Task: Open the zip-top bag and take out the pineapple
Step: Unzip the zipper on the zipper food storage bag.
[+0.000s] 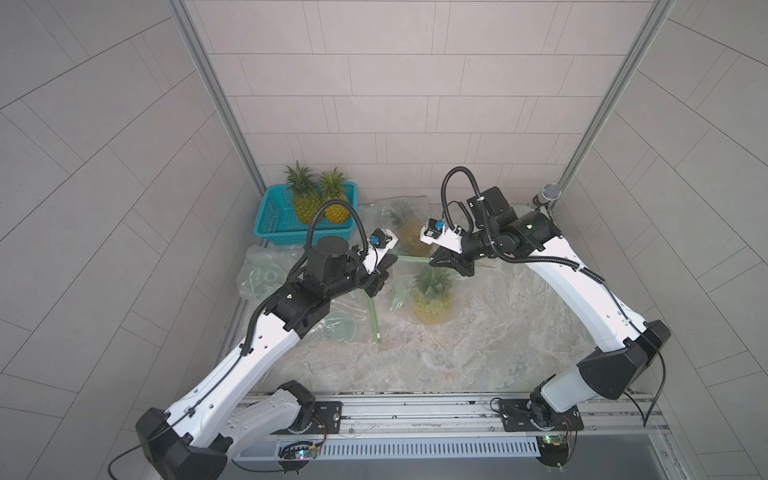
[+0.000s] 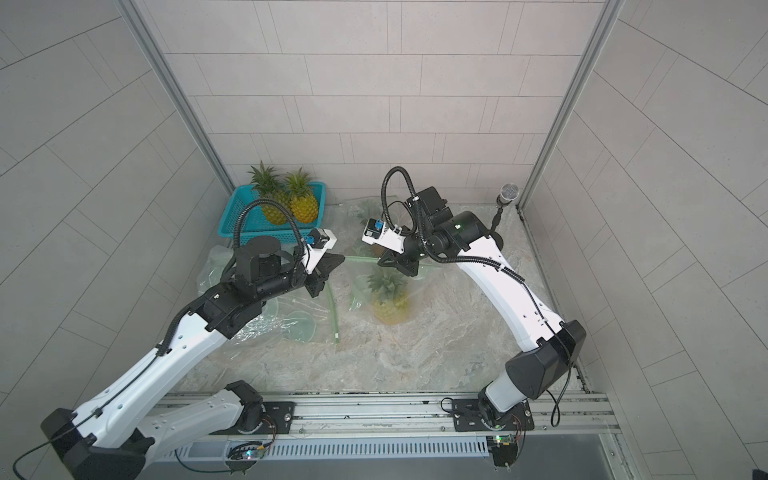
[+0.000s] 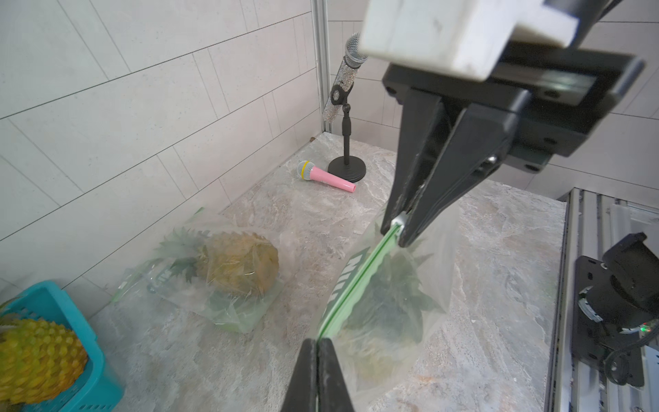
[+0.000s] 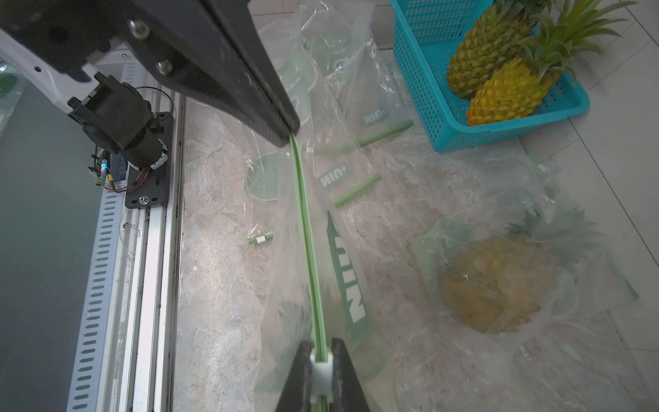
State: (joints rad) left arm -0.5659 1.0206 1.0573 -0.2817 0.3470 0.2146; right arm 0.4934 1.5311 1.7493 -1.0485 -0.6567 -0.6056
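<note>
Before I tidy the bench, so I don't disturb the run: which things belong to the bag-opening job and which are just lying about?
In the job: held zip-top bag, pineapple inside it, white slider, left fingers, right fingers.

Lying about: teal basket of pineapples, second bagged pineapple, empty bags, pink microphone, silver microphone on stand.

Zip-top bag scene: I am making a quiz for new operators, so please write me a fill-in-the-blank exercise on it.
The teal basket holds ___ pineapples.
The zip strip, held by the left pincer and the right pincer, is ___ in colour.
The microphone lying on the table is ___.
Missing words: two; green; pink.
</note>
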